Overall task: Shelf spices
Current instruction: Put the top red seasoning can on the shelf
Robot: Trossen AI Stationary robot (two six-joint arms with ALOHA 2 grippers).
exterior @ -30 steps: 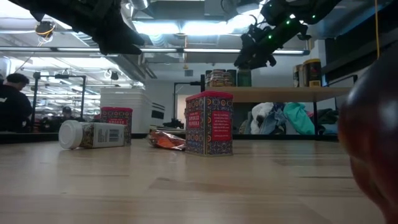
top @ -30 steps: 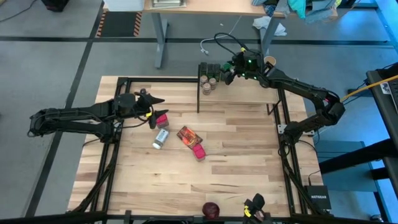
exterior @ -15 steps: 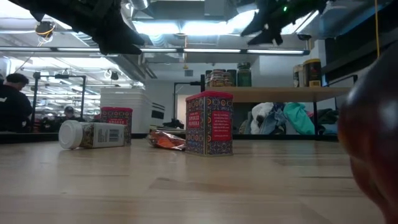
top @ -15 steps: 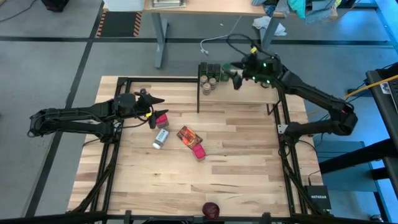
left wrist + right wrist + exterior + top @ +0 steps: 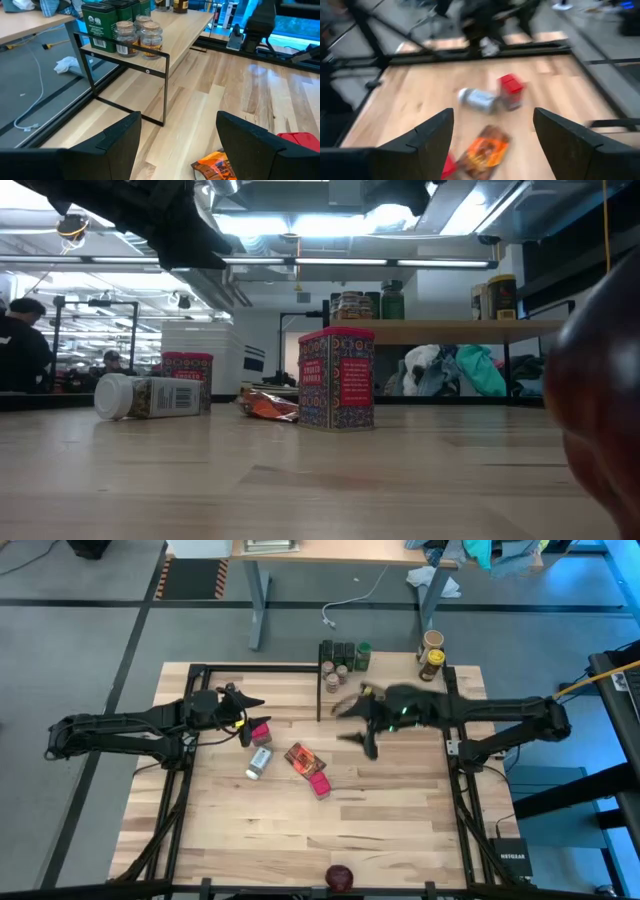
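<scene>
Broadly, pale plank tabletop (image 5: 380,800) carries everything. Shelf (image 5: 400,680) stands at its far edge, jars (image 5: 342,658) bunched at one end, two more jars (image 5: 431,652) at the other. Left gripper (image 5: 245,705) hovers beside a pink-red box (image 5: 261,731), fingers (image 5: 120,137) spread, holding nothing. Right gripper (image 5: 362,730) hangs blurred in front of the shelf, fingers (image 5: 432,135) apart, empty. White-capped bottle (image 5: 258,762), orange-red packet (image 5: 303,758) and second pink-red box (image 5: 320,783) lie mid-tabletop.
</scene>
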